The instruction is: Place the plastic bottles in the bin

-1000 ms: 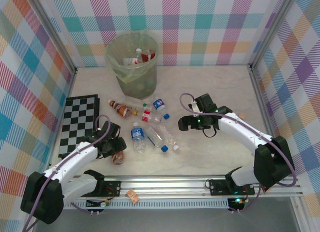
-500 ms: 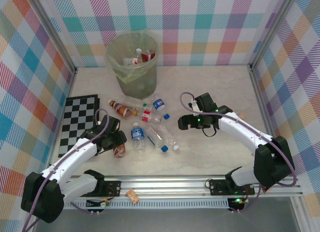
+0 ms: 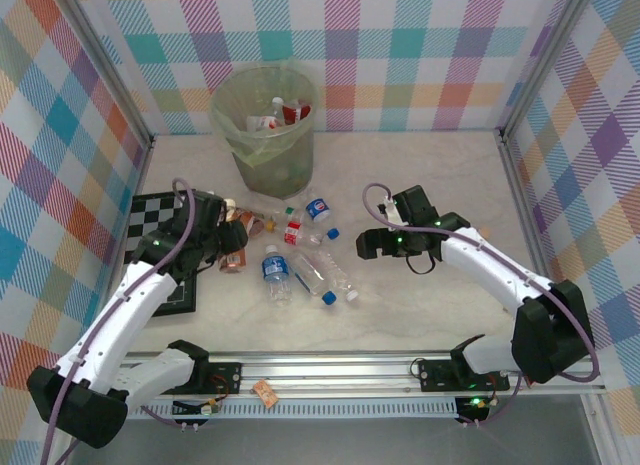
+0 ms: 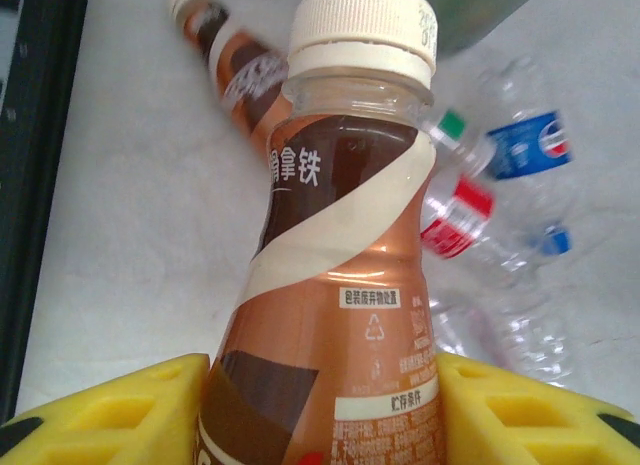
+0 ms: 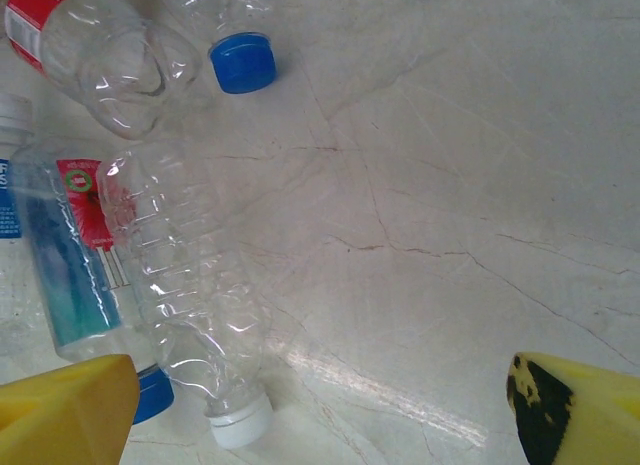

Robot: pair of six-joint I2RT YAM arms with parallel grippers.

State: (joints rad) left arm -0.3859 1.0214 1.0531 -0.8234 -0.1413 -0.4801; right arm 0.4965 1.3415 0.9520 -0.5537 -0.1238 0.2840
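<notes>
Brown bottle [image 4: 340,315] clamped in the left gripper [image 4: 320,415], its base cut off in the wrist view, partly hidden under that gripper from above, just in front of the bin [image 3: 258,160], right gripper [image 5: 320,415] spread wide over bare desk to the right of the clear bottles [image 5: 185,275].

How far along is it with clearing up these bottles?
Partly done. A few bottles sit in the bin. The left gripper is shut on a brown bottle. Around half a dozen loose bottles lie on the table, with the right gripper open to the right of them.
</notes>
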